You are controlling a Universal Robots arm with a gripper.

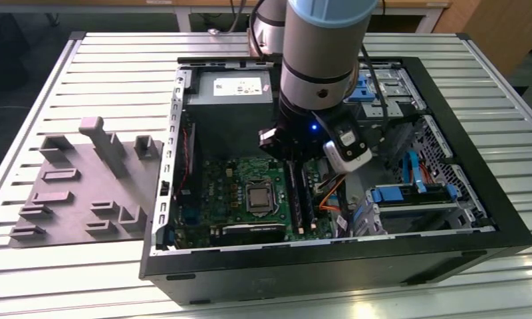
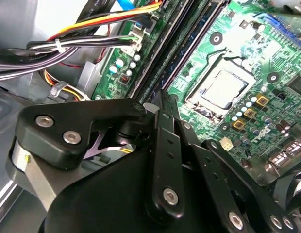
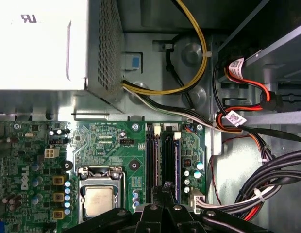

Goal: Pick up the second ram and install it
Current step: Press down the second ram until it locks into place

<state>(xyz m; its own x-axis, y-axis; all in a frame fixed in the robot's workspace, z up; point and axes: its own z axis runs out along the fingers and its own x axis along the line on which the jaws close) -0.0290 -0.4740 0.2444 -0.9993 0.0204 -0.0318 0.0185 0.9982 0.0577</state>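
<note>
Grey tray: a moulded tray (image 1: 80,193) lies on the slatted table (image 1: 35,279) at the exterior view's left, right beside the open computer case (image 1: 337,259); I see no memory stick among its raised blocks.
Arm: the arm reaches down into the case, over the green motherboard (image 1: 231,193).
Gripper: the gripper (image 3: 166,190) hangs directly above the black memory slots (image 3: 160,155), just beside the processor socket (image 3: 99,199).
Jaws: they look drawn close together over a slot, but whether they clench anything I cannot tell; the black linkage hides the tips in both wrist views.
Second ram: a dark blue-green edge with chips (image 2: 201,36) runs along the slot lanes in the second wrist view, so the stick appears to be at the slots, under or just ahead of the gripper; which lane it occupies is unclear.
Cables: bundled wires (image 3: 267,189) run beside the slots, clear of the gripper.
Progress: by my judgement the pick-up is done and the work is at insertion; full seating and closed latches cannot be confirmed.
</note>
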